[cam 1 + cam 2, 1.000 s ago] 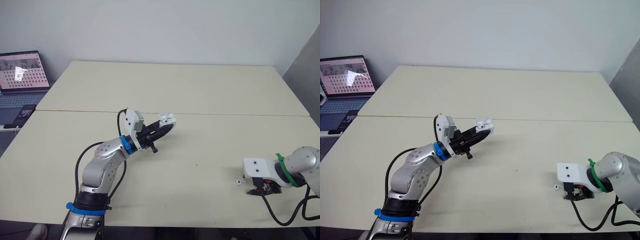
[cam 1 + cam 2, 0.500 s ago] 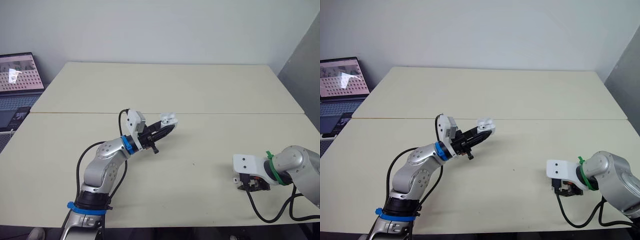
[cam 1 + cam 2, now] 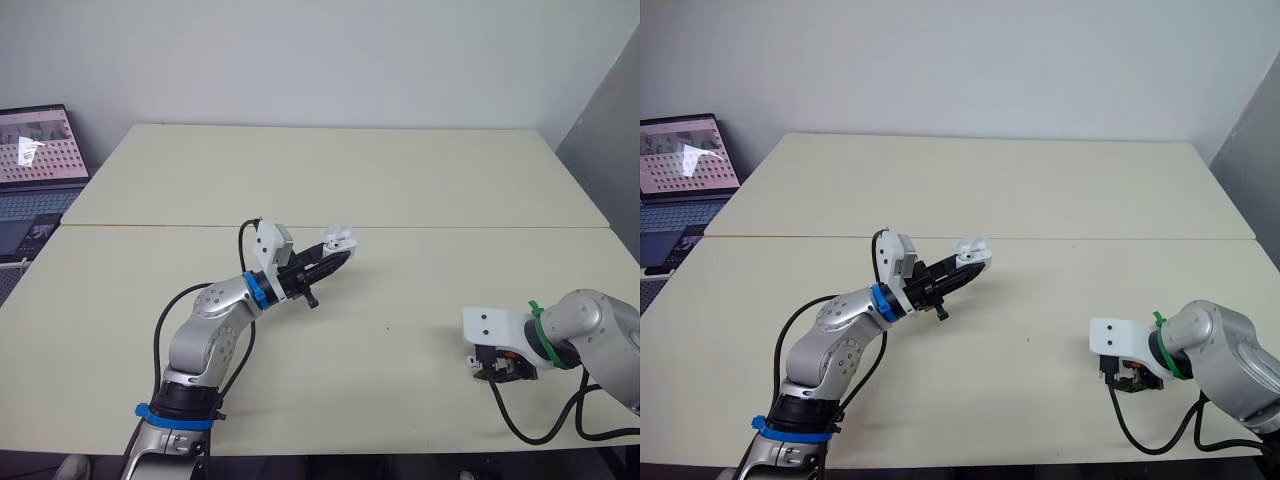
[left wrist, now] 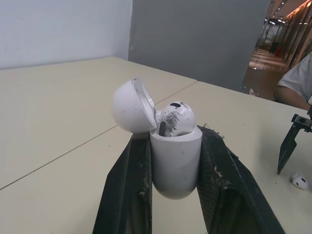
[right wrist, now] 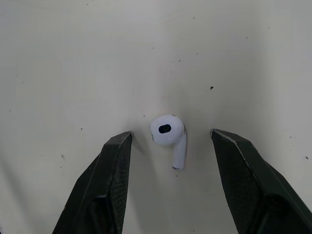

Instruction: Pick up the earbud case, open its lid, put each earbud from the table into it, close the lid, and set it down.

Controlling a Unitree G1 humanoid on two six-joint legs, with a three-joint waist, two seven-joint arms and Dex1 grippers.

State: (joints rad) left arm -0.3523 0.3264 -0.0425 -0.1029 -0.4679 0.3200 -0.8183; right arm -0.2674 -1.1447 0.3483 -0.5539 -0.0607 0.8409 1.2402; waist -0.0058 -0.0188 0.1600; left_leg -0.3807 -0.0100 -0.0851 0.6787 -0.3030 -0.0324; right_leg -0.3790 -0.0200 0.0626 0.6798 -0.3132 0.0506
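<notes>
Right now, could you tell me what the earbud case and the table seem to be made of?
The earbud case looks like glossy white moulded plastic: a smooth rounded shell with soft highlights. The table seems to be matte cream laminate, flat and evenly coloured with small specks; its core is hidden.

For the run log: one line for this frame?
left gripper: holds earbud case, lid open | right gripper: open, straddling earbud on table

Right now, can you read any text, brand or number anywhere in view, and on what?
No text is readable.
laptop screen: a grid of small items, too small to read.
earbud case: no marking visible.
loose earbud: no marking visible.
</notes>
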